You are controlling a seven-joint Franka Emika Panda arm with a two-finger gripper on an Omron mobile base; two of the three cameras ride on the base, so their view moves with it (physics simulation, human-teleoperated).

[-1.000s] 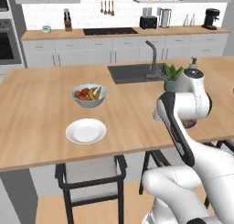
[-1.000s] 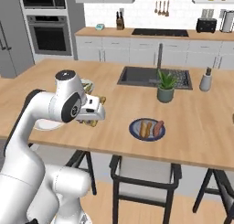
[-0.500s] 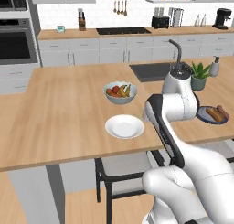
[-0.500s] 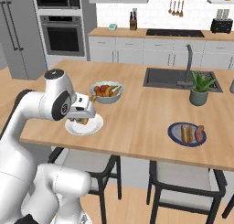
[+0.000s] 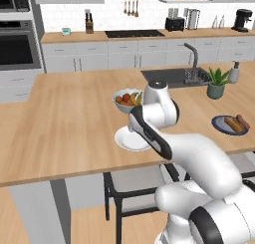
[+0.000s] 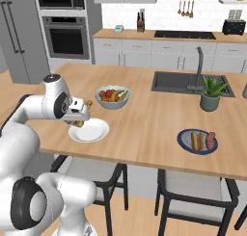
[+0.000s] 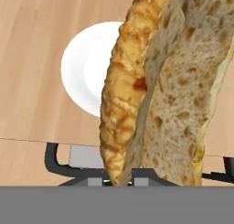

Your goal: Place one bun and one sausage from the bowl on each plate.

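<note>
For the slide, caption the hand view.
Gripper shut on a bun, hanging above the white plate.

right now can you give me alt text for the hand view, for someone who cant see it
A split, golden-crusted bun held in the shut gripper fills the middle and right of the frame, hanging above a wooden counter. A white plate with nothing visible on it lies on the counter behind the bun, and a dark chair frame shows below the counter's edge.

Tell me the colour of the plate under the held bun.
White, plain; the plate shows best in the right base view.
</note>
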